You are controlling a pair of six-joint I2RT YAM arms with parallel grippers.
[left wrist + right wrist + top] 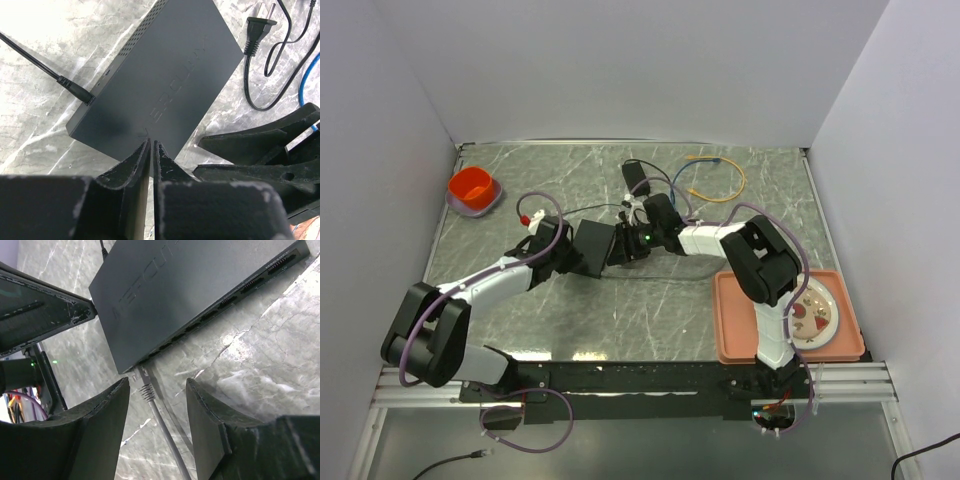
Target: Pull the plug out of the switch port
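Top view: your switch box [595,245] lies flat on the bench [570,320] at mid-frame, with both arms meeting over it.

Right wrist view:
- The right tool [157,385] is spread wide, one finger on each side of the plug [145,389].
- The plug is a pale clip-type connector, low and left of centre. Its grey cable [167,440] runs toward the bottom edge.
- The plug's nose sits at the switch port [136,367], the last socket at the left end of the row along the box's long side edge. You cannot tell here whether it is fully seated.
- Neither finger touches the plug.

Left wrist view:
- The left tool [151,150] is pressed almost together, only a sliver showing between the fingers.
- Its tips sit at the near edge of the box, bottom centre of frame. You cannot tell whether anything is pinched between them.
- A black lead [75,90] with a barrel end goes into the box's side at left of frame.
- A two-prong mains plug [257,30] lies loose on the bench at upper right, apart from the box.

Elsewhere in the top view: an orange bowl [472,187] at upper left and a pink tray [735,330] at lower right, both well apart from the box.
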